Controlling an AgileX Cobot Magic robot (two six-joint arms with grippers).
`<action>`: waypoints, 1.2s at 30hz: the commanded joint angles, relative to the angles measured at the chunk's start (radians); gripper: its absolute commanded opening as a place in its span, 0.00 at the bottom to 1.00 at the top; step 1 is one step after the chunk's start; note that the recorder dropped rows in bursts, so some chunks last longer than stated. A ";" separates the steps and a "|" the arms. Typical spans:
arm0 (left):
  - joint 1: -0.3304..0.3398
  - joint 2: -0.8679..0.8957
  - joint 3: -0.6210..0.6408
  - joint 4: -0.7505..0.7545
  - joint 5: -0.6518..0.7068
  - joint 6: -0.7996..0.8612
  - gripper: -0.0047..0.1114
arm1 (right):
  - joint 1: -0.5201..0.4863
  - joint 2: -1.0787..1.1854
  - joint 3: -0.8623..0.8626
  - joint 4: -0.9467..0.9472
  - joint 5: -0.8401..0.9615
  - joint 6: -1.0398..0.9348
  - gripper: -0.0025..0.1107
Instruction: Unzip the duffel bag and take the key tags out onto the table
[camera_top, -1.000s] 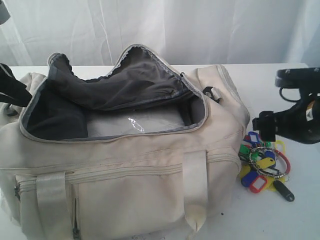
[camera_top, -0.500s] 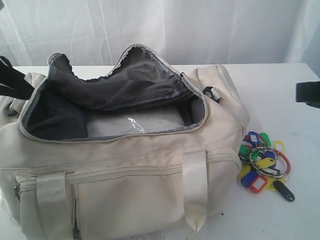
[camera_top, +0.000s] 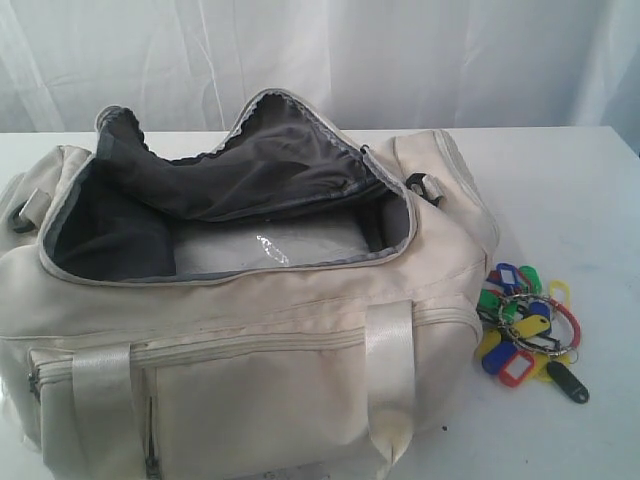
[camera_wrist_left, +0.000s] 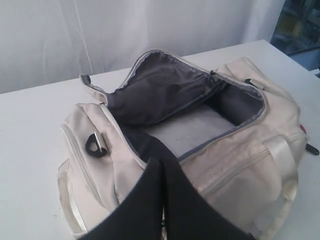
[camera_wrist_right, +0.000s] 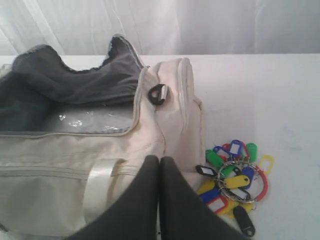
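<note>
- Exterior view first: your large cream-white fabric duffel bag (camera_top: 250, 340) sits on the wide flat white table (camera_top: 560, 180). Its main zip is undone and the dark grey lining (camera_top: 260, 170) of the top flap is thrown back, so the mouth gapes for a reach inside.
- Inside you see only a pale floor. No tags show in there.
- The bunch of small plastic key tags in red, blue, yellow, green and black on metal rings (camera_top: 528, 335) lies on the table just beside the bag's right end. I can't tell whether it touches the fabric.
- Neither arm appears in this view, which I read as both being pulled clear.
- Left wrist view: your left gripper (camera_wrist_left: 161, 162) hangs above one end of the bag looking into the open mouth. Its black fingers are pressed together with nothing between them.
- Right wrist view: your right gripper (camera_wrist_right: 159, 160) sits over the bag's front wall, fingers closed flat on each other and empty. The key tags lie near it, apart from the fingers.
- My call: with the tags out on the table and both hands empty, the job looks finished.
</note>
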 joint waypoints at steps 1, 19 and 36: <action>0.002 -0.170 0.032 0.001 0.028 -0.019 0.04 | -0.008 -0.113 0.004 0.017 -0.043 -0.013 0.02; 0.002 -0.214 0.214 -0.004 -0.260 -0.016 0.04 | -0.008 -0.137 0.004 -0.012 -0.169 0.005 0.02; 0.027 -0.226 0.313 -0.004 -0.356 -0.012 0.04 | -0.008 -0.137 0.004 -0.012 -0.169 0.005 0.02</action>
